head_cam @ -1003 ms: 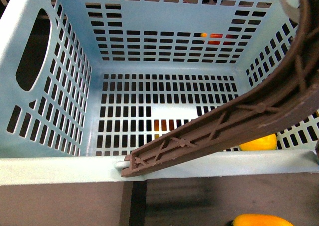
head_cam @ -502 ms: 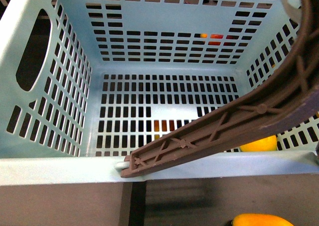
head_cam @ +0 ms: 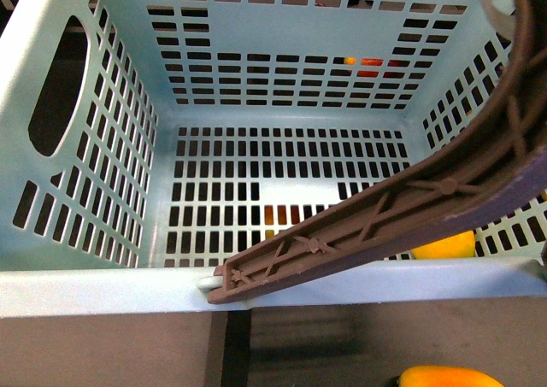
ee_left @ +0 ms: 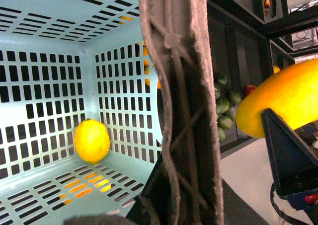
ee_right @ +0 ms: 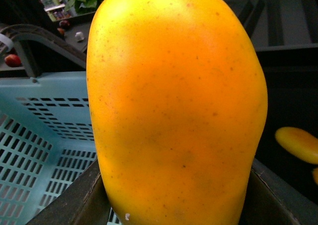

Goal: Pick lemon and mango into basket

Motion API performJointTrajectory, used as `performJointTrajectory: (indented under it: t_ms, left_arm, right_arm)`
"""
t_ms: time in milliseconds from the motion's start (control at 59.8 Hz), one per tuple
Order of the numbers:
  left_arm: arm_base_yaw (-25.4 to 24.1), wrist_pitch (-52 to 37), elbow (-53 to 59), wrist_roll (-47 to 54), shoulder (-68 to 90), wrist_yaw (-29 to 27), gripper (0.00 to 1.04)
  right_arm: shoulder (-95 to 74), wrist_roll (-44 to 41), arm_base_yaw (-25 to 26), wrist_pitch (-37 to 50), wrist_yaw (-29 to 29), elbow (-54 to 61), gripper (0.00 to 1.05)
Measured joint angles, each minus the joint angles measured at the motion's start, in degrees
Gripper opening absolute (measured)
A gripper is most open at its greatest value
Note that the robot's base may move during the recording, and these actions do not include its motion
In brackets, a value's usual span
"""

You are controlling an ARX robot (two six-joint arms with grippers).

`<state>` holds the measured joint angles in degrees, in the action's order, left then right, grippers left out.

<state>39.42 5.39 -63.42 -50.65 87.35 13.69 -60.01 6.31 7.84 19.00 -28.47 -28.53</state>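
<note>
— How is the right gripper (ee_right: 175, 197) set?
— Clamped on the mango (ee_right: 174, 96), with a dark finger (ee_right: 69, 202) on either side (the tips are hidden behind the fruit).
— And the left gripper (ee_left: 149, 205)?
— It's only a dark blur low in its own wrist view. I can't tell whether it's open or closed.

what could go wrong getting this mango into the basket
The brown handle slants across the basket opening, so the mango held by the right gripper could clip it going in. Dropped from height, it could land on the lemon already inside and bruise both.
</note>
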Motion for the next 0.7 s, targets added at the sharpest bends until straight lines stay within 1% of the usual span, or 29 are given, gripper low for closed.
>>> performJointTrajectory:
  t_ms: [33, 50, 184, 334, 351, 368, 418, 435, 485, 502, 552, 568, 619, 652, 702]
  left_arm:
    - [0.0, 0.0, 0.0, 0.0, 0.0, 0.0, 0.05]
    - [0.0, 0.0, 0.0, 0.0, 0.0, 0.0, 0.05]
    - [0.0, 0.0, 0.0, 0.0, 0.0, -0.02, 0.05]
    - [0.0, 0.0, 0.0, 0.0, 0.0, 0.0, 0.05]
    - [0.0, 0.0, 0.0, 0.0, 0.0, 0.0, 0.05]
    - [0.0, 0.0, 0.0, 0.0, 0.0, 0.0, 0.05]
    - [0.0, 0.0, 0.0, 0.0, 0.0, 0.0, 0.05]
    - [0.0, 0.0, 0.0, 0.0, 0.0, 0.0, 0.05]
    - [0.0, 0.0, 0.0, 0.0, 0.0, 0.0, 0.05]
    - [0.0, 0.0, 0.0, 0.0, 0.0, 0.0, 0.05]
    - [0.0, 0.0, 0.0, -0.02, 0.0, -0.02, 0.05]
    - [0.0, 0.0, 0.0, 0.0, 0.0, -0.02, 0.05]
    - [0.0, 0.0, 0.0, 0.02, 0.0, -0.07, 0.05]
    - [0.0, 0.0, 0.0, 0.02, 0.0, -0.07, 0.05]
    - [0.0, 0.04, 0.0, -0.17, 0.02, -0.17, 0.05]
  right_arm:
    - [-0.57, 0.02, -1.75, 0.15, 1.01, -0.24, 0.59]
    - [-1.29, 0.31, -3.37, 0.42, 2.6, -0.44, 0.59]
    - [-5.4, 0.98, -10.19, 1.84, 8.09, -1.66, 0.59]
    - [-9.51, 1.6, -15.65, 2.29, 13.33, -3.04, 0.6]
    - [-9.79, 1.57, -16.0, 2.29, 13.73, -3.1, 0.61]
    - [-10.27, 1.66, -16.68, 2.27, 14.49, -3.21, 0.65]
    - [-10.82, 1.73, -17.51, 2.27, 15.43, -3.26, 0.7]
    - [-11.06, 1.75, -17.92, 2.27, 15.74, -3.28, 0.74]
    - [-11.32, 1.95, -18.36, 2.27, 16.28, -3.28, 0.79]
    - [-11.32, 2.05, -18.53, 2.27, 16.72, -3.28, 0.82]
    - [-11.32, 2.38, -18.67, 2.27, 17.18, -3.26, 0.87]
    - [-11.23, 2.71, -18.67, 2.29, 17.44, -3.28, 0.91]
    - [-10.78, 3.21, -18.49, 2.25, 18.18, -3.28, 0.97]
    - [-10.51, 3.43, -18.27, 2.16, 18.6, -3.28, 0.98]
    - [-9.27, 3.43, -17.51, 1.64, 20.11, -3.23, 0.96]
